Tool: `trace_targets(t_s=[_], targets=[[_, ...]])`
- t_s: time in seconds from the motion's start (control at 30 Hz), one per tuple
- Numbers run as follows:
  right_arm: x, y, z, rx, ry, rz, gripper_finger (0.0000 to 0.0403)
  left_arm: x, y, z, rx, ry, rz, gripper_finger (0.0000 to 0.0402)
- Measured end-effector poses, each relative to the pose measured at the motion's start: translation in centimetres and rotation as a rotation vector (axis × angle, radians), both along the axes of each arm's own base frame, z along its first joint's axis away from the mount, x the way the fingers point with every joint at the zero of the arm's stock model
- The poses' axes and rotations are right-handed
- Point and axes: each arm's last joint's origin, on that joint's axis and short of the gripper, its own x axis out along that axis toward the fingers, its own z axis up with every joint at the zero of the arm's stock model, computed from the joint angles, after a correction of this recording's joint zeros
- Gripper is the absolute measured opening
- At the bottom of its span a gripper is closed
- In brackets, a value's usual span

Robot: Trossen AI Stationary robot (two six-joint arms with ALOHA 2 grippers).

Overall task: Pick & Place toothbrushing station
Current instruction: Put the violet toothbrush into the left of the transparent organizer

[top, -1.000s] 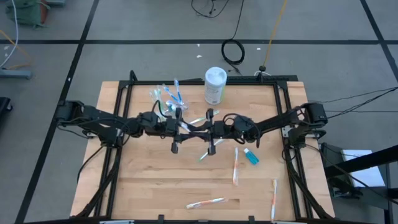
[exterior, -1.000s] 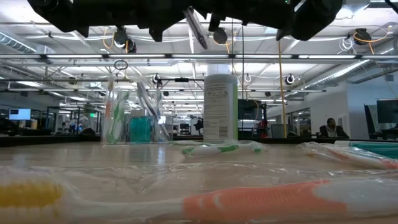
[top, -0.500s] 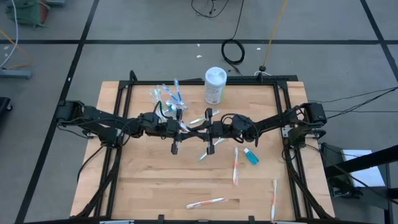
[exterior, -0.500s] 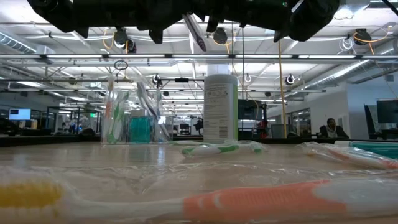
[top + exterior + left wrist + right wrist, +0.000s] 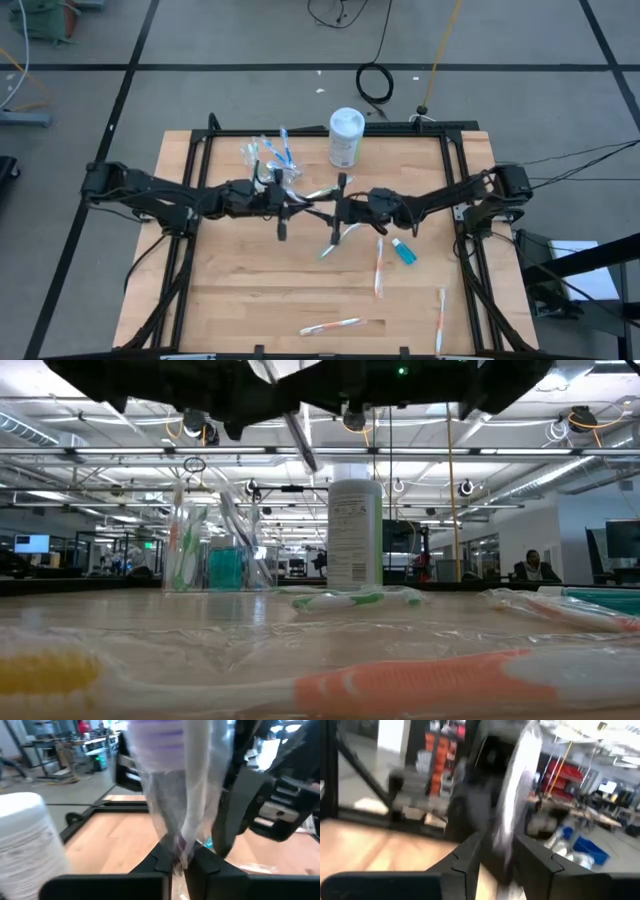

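Observation:
A toothbrush in a clear wrapper hangs high over the table's middle, between my two arms. My left gripper comes in from the table's left and is shut on it. My right gripper faces it from the right, open, with the wrapped toothbrush running up between its fingers. In the low view the toothbrush slants down below the dark arms. The clear cup with several toothbrushes stands at the far left of the table. A teal tube lies on the table at the right. My left gripper pinches the wrapped toothbrush between its two fingers, which lie level, come from the table's left and cross the brush. The brush stands steeply out of the hold, lifted clear of the table.
A white canister stands at the far edge beside the cup. Loose wrapped toothbrushes lie on the near right half of the table. A dark frame borders the tabletop. A person sits far off in the room.
Both grippers stayed over the table's middle; my right gripper has rolled about its own axis. In the low view the toothbrush's lower end has swung toward the left and hangs lower than before.

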Motion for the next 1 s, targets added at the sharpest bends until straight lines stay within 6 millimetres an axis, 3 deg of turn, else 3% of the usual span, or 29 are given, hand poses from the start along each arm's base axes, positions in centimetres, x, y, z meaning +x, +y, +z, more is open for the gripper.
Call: trace_targets(t_s=[0.1,0.27,0.53,0.7,0.83,1.0], targets=[[-1.1,-0.2,0.4,0.002,0.12,-0.052,0.0118,-1.1,0.2,0.9,0.005,0.012,0.048,0.001],[-2.7,-0.3,1.1,0.007,0.254,-0.053,0.0115,-3.2,0.6,2.1,-0.004,0.045,0.203,0.0033],[-3.6,-0.4,2.0,0.092,0.263,-0.061,0.0107,-7.8,1.4,3.0,0.046,0.18,0.442,0.001],[-3.6,-0.4,1.9,0.089,0.267,-0.061,0.0106,-10.1,1.5,3.4,-0.004,0.204,0.463,0.0028],[-3.6,-0.4,1.9,0.089,0.267,-0.061,0.0105,-11.4,1.7,3.1,-0.029,0.246,0.527,0.0014],[-3.6,-0.4,1.9,0.089,0.266,-0.06,0.0104,-11.6,1.8,1.5,-0.081,0.313,0.565,0.0016]])
